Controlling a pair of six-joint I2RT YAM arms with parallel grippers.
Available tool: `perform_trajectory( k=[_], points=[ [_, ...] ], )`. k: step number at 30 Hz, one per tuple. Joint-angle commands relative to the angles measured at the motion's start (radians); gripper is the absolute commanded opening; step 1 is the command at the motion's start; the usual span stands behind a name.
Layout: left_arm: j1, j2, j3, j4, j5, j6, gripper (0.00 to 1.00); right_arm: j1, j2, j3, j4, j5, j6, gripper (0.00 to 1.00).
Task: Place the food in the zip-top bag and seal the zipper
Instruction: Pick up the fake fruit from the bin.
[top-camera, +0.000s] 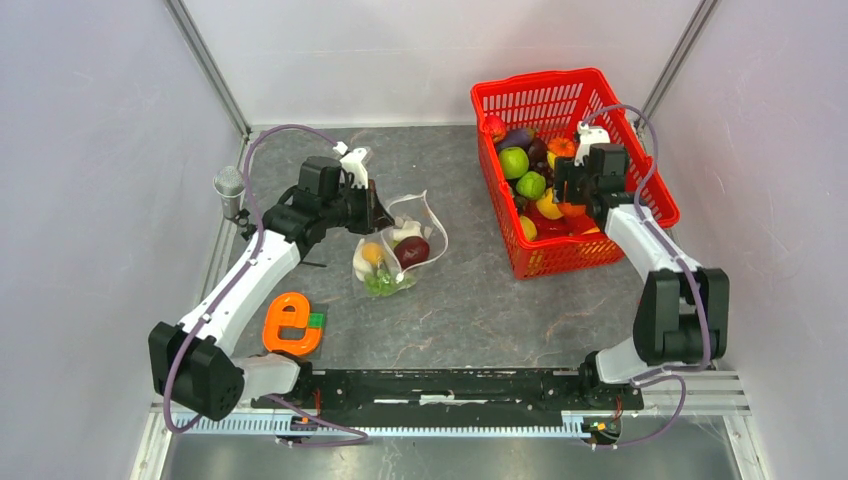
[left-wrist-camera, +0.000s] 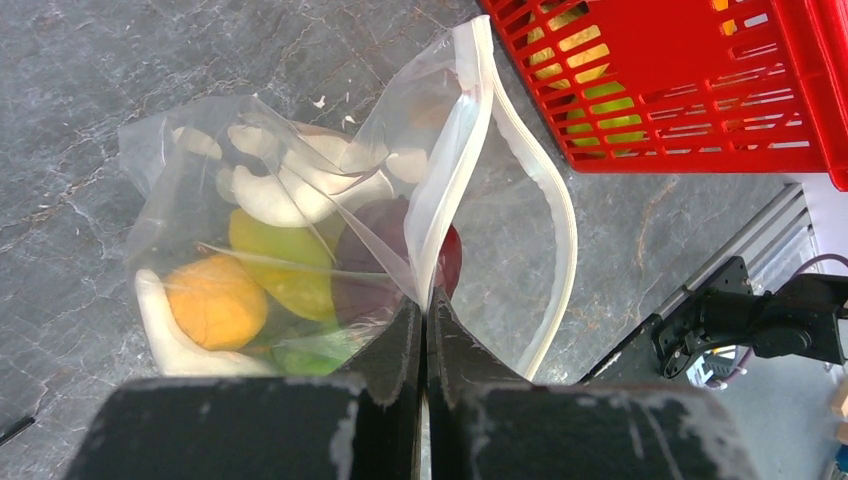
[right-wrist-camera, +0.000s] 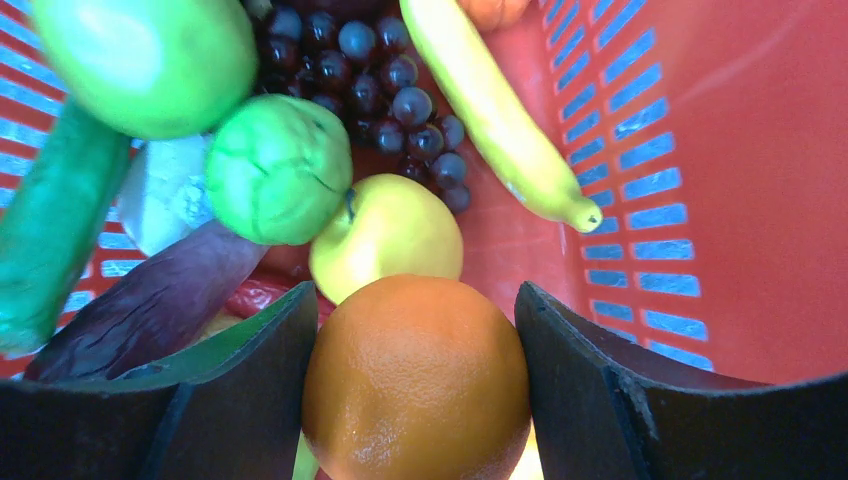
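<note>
The zip-top bag (top-camera: 398, 250) lies on the table's left half, its mouth gaping toward the basket. Through the plastic (left-wrist-camera: 290, 190) show an orange fruit (left-wrist-camera: 215, 300), a yellow-green one (left-wrist-camera: 275, 250), a dark red one (left-wrist-camera: 370, 260) and white pieces (left-wrist-camera: 300, 185). My left gripper (top-camera: 378, 212) (left-wrist-camera: 425, 305) is shut on the bag's mouth edge, pinching one zipper (left-wrist-camera: 455, 170) strip and holding it up. The other strip curves away to the right. My right gripper (top-camera: 570, 200) (right-wrist-camera: 412, 295) is down in the red basket (top-camera: 600, 85), shut on an orange (right-wrist-camera: 415, 380) with both fingers against its sides.
The basket (right-wrist-camera: 720, 200) holds more food: a green apple (right-wrist-camera: 140, 60), grapes (right-wrist-camera: 370, 70), a banana (right-wrist-camera: 490, 110), a yellow apple (right-wrist-camera: 390, 235) and a cucumber (right-wrist-camera: 50, 230). A flat orange e-shaped toy (top-camera: 290, 322) lies front left. A silver cylinder (top-camera: 230, 185) stands by the left wall.
</note>
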Motion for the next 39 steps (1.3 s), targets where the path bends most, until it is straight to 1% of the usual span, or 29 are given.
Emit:
perform_trajectory(
  k=[1,8,12,15,18,21,24,28,35,39],
  points=[
    [0.001,0.011,0.042,0.042,0.048,-0.056,0.03,0.002,-0.138,-0.051,0.076,-0.053,0.014,0.45],
    [0.001,0.021,0.049,0.042,0.062,-0.058,0.03,0.001,-0.304,-0.153,0.195,-0.219,0.083,0.45],
    [0.001,0.029,0.051,0.043,0.071,-0.060,0.03,0.002,-0.323,-0.155,0.191,-0.285,0.110,0.46],
    [0.001,0.031,0.047,0.048,0.073,-0.065,0.03,0.001,-0.336,-0.170,0.226,-0.358,0.145,0.45],
    [0.002,0.032,0.042,0.053,0.078,-0.069,0.03,0.001,-0.366,-0.215,0.337,-0.484,0.213,0.45],
    [0.001,0.036,0.040,0.056,0.082,-0.070,0.03,0.002,-0.391,-0.287,0.511,-0.587,0.332,0.45],
    [0.001,0.036,0.040,0.058,0.083,-0.071,0.03,0.001,-0.417,-0.310,0.570,-0.604,0.371,0.45],
    [0.001,0.040,0.036,0.062,0.086,-0.075,0.03,0.002,-0.446,-0.302,0.569,-0.612,0.374,0.45],
    [0.001,0.048,0.040,0.068,0.093,-0.081,0.03,0.007,-0.483,-0.270,0.618,-0.706,0.443,0.47],
    [0.001,0.053,0.039,0.076,0.103,-0.089,0.03,0.060,-0.479,-0.240,0.643,-0.728,0.466,0.48]
  ],
)
